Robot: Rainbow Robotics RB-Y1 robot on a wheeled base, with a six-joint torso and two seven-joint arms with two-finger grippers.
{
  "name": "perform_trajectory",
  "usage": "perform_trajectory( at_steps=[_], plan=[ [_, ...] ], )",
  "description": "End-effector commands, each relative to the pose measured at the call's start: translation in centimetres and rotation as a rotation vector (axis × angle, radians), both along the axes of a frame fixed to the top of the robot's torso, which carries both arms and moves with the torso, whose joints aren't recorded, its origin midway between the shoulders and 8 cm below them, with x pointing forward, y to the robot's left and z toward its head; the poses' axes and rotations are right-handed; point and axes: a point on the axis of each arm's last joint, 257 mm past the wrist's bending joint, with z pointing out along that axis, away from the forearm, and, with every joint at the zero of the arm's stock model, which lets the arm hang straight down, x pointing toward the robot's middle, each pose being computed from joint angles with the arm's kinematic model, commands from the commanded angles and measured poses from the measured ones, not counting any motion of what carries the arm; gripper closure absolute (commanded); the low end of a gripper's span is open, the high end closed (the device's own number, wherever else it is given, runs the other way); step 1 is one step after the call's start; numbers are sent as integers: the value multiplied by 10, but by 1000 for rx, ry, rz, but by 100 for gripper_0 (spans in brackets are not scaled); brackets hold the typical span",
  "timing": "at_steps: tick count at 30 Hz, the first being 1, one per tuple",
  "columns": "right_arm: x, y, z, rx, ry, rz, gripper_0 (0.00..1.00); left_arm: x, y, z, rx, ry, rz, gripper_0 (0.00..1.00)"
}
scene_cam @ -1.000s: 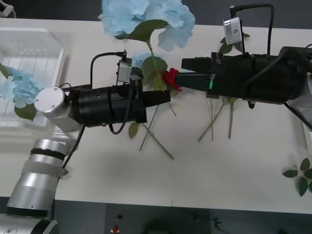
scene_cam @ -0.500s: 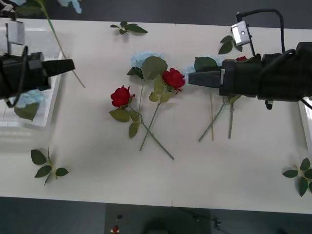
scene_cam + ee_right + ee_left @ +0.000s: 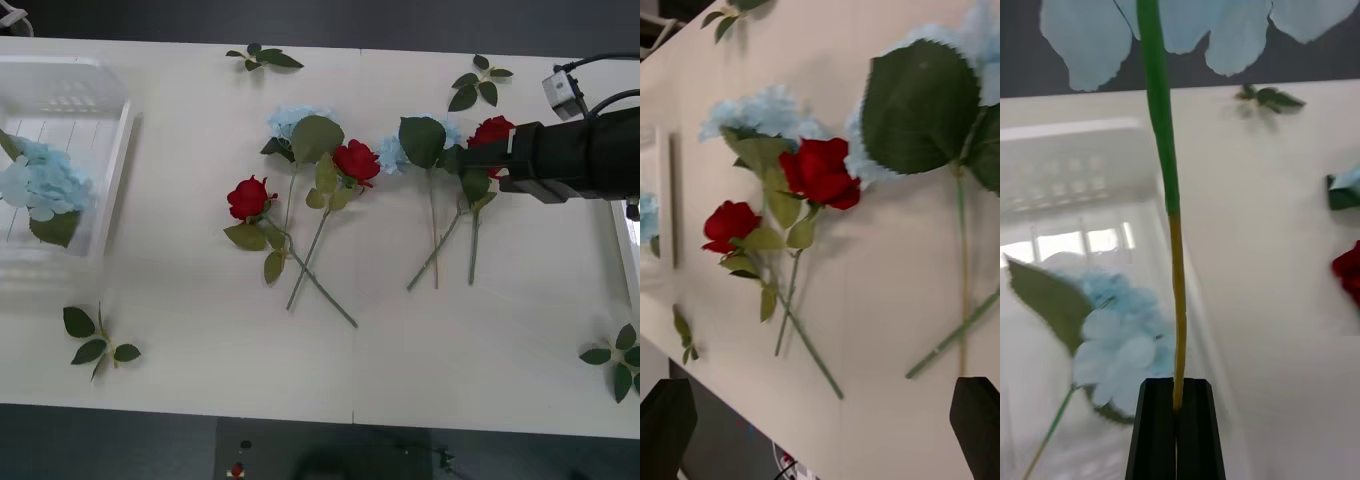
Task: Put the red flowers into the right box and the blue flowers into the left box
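left box (image 3: 110, 150): one blue flower (image 3: 40, 185) inside | left gripper (image 3: 1178, 420): jaws pinching another blue flower stem (image 3: 1169, 187) | right gripper (image 3: 820, 420): jaws spread over table (image 3: 450, 350)

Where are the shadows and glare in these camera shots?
Front view: the deep-red artificial roses cast faint shadows on the white table. Left wrist view: glare whitens the translucent white bin beyond the left claw, shut on a pale blue flower's stem. Right wrist view, over the open right claw: even light, soft shadows.

left end effector (image 3: 1178, 420): fingers pressed together | right end effector (image 3: 820, 427): fingers spread wide, arm extended leftward
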Motion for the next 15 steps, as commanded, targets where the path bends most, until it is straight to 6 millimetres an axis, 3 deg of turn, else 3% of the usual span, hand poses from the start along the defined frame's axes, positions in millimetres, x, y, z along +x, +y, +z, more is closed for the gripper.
perform_trajectory(
  at_steps=[1,2,5,11,12,13,15],
  plan=[
    [20,-36,18,-15,21,-163,0,-6,52,6,109,15,152,100],
    [24,-50,14,-28,38,-208,0,-9,66,5,144,23,183,100],
    [29,-74,7,-53,70,-283,0,-13,82,4,183,32,220,100],
    [36,-115,-7,-37,157,-433,0,-15,87,0,198,42,232,93],
    [37,-121,-10,-28,171,-461,0,-15,87,1,199,42,233,84],
    [39,-127,-12,-24,179,-483,0,-15,86,1,195,41,231,62],
    [41,-137,-14,-24,185,-513,0,-14,84,1,188,39,225,33]
  ],
)
